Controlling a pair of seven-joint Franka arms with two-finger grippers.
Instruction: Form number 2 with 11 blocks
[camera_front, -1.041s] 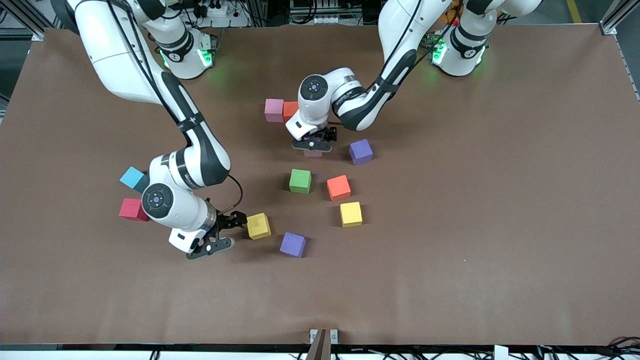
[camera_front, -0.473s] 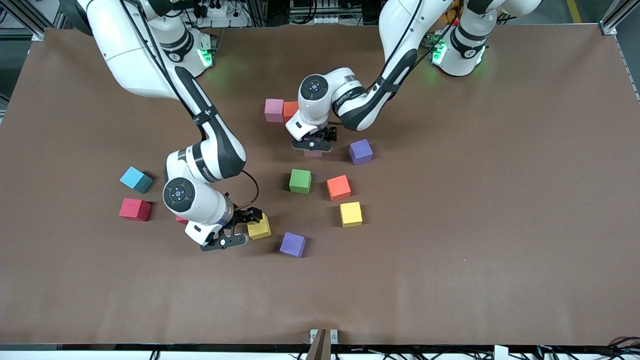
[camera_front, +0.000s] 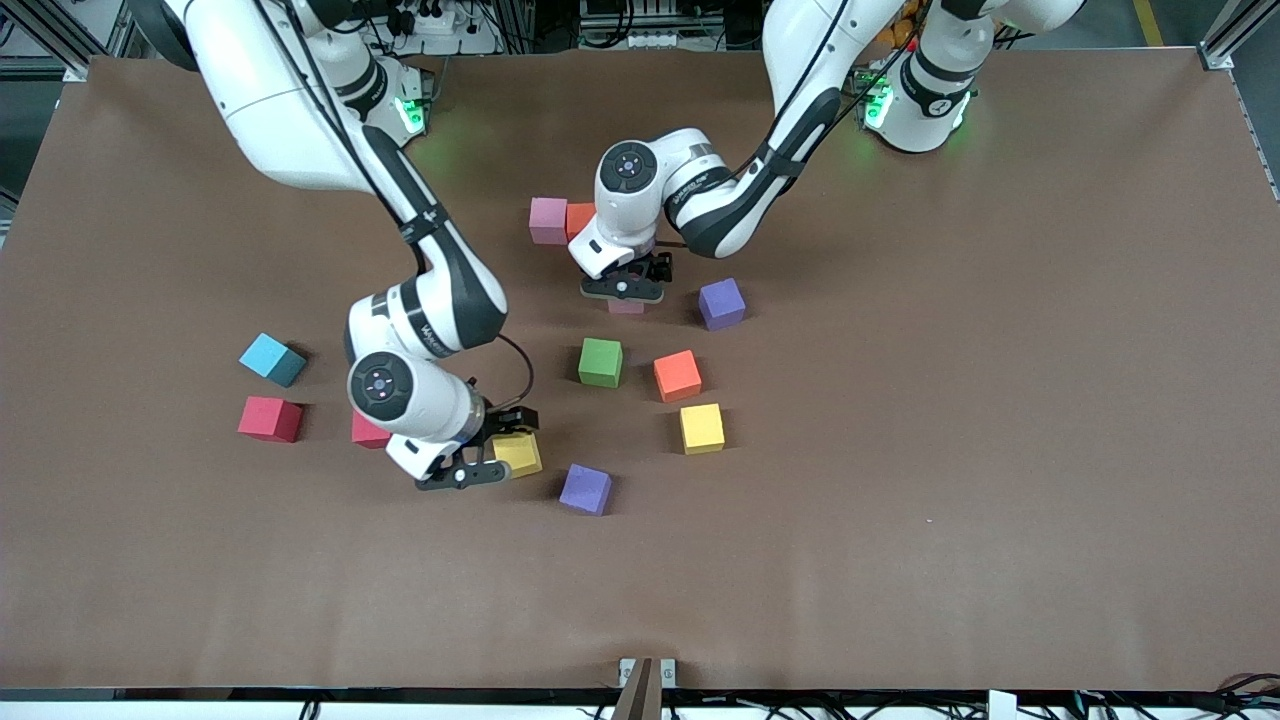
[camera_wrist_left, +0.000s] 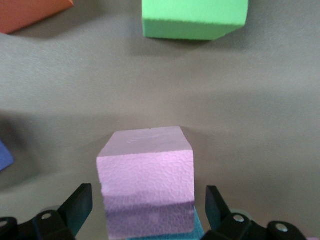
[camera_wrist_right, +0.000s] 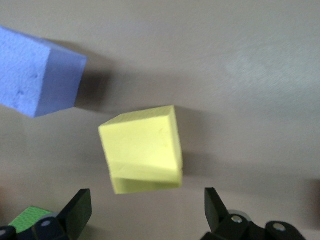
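My left gripper (camera_front: 625, 288) hangs open low over a pink block (camera_wrist_left: 145, 175), its fingers (camera_wrist_left: 80, 205) standing clear of both sides of it. A teal strip shows under that block's edge. My right gripper (camera_front: 494, 450) is open just above a yellow block (camera_front: 522, 456), which lies tilted a little ahead of the fingertips (camera_wrist_right: 215, 207) in the right wrist view. A pink block (camera_front: 548, 220) and an orange block (camera_front: 580, 218) touch in a row near the left gripper. Loose blocks: purple (camera_front: 721, 303), green (camera_front: 600, 362), orange (camera_front: 677, 375), yellow (camera_front: 702, 428), purple (camera_front: 585, 489).
Toward the right arm's end of the table lie a blue block (camera_front: 272, 359) and a red block (camera_front: 269, 418). Another red block (camera_front: 366, 432) is half hidden under the right arm's wrist. Bare brown table (camera_front: 900, 500) stretches nearer the front camera and toward the left arm's end.
The right arm has swung toward the table's middle, bringing its open gripper over the yellow block. The left gripper has barely moved.
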